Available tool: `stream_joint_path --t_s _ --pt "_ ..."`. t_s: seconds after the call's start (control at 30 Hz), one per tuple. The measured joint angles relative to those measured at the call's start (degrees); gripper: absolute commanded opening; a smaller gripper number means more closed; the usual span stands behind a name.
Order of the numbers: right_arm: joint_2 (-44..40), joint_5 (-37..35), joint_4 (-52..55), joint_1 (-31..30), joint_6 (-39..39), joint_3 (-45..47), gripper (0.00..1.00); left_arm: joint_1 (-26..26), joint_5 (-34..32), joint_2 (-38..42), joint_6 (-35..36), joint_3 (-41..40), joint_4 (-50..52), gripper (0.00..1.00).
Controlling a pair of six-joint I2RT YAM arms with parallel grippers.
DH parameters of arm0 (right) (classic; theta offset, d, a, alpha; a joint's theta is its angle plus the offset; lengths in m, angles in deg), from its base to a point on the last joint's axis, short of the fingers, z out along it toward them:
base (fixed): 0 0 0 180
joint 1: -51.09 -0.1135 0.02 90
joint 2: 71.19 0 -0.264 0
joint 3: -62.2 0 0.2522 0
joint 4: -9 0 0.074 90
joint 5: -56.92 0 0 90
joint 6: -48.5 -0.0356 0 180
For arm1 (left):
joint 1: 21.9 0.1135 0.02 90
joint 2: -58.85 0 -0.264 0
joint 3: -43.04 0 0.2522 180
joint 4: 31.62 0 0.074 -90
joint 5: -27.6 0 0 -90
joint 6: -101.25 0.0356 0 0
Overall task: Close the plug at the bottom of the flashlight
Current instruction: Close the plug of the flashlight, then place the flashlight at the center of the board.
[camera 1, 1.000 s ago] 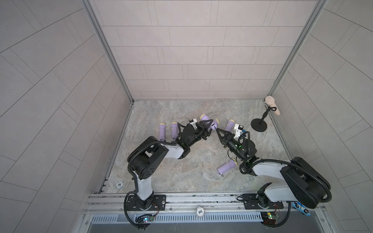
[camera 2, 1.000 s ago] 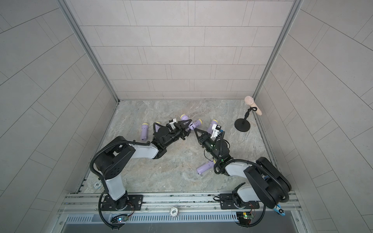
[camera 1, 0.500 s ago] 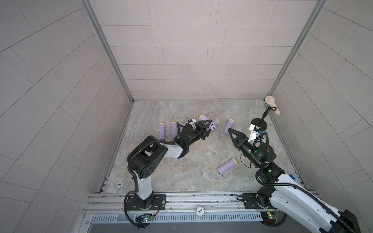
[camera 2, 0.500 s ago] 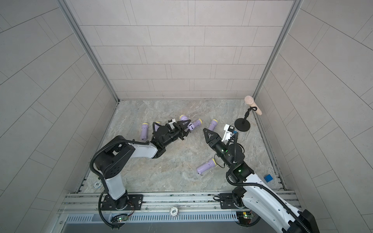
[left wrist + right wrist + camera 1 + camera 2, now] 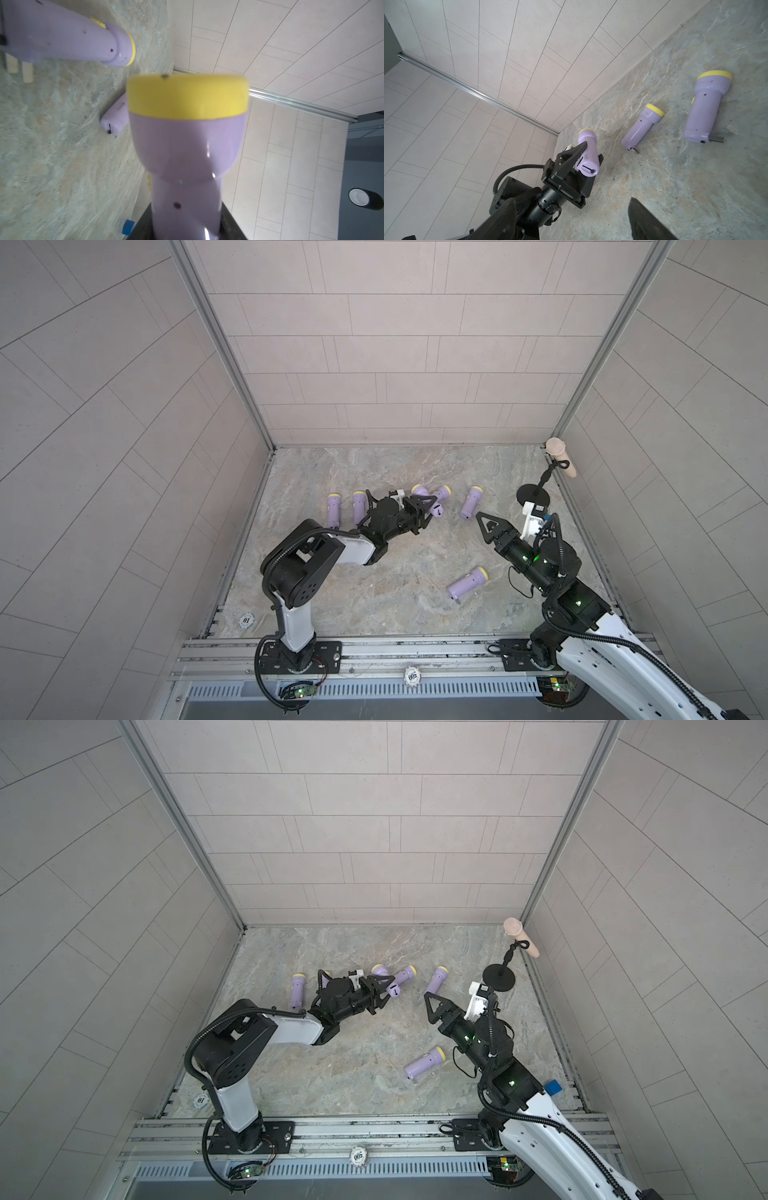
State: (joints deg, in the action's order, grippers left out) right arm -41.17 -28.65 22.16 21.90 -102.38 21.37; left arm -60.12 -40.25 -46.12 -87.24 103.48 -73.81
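Currently your flashlight [image 5: 588, 154] hangs off the table [image 5: 374, 472], clamped mid-body in the left gripper [image 5: 424, 506]. Its plug [image 5: 588, 170] faces the right gripper [image 5: 482, 519], which stands wide, empty and well apart from it. You'd judge the plug folded flat, but that's not certain.

Risks:
- The grip is narrow on slick plastic, so any push on the base could slide it.
- Lowering could knock the loose flashlight [image 5: 441, 494] just beside it.

Readable: a "10" chip [image 5: 246, 619] and a "500" chip [image 5: 412, 676], both far from it. Flashlight lettering is too blurred.
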Motion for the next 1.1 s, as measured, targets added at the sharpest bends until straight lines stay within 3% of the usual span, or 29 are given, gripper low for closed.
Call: stream_joint_path --t_s 0.17,0.5,0.83,1.1 --pt "-0.8 -0.8 7.0 0.0 3.9 -3.1 0.89 0.4 2.1 1.7 5.4 0.8 10.1 0.00" --pt "-2.2 -1.5 15.7 0.0 11.1 -6.9 0.90 1.3 0.4 11.3 23.9 7.0 39.4 0.00" --pt "-2.9 -1.9 21.1 0.0 15.7 -9.5 0.98 3.5 -6.5 12.0 41.9 14.6 64.9 0.00" --pt "-2.9 -1.4 22.0 0.0 17.2 -9.8 1.00 4.9 -13.4 10.5 52.9 23.5 77.5 0.00"
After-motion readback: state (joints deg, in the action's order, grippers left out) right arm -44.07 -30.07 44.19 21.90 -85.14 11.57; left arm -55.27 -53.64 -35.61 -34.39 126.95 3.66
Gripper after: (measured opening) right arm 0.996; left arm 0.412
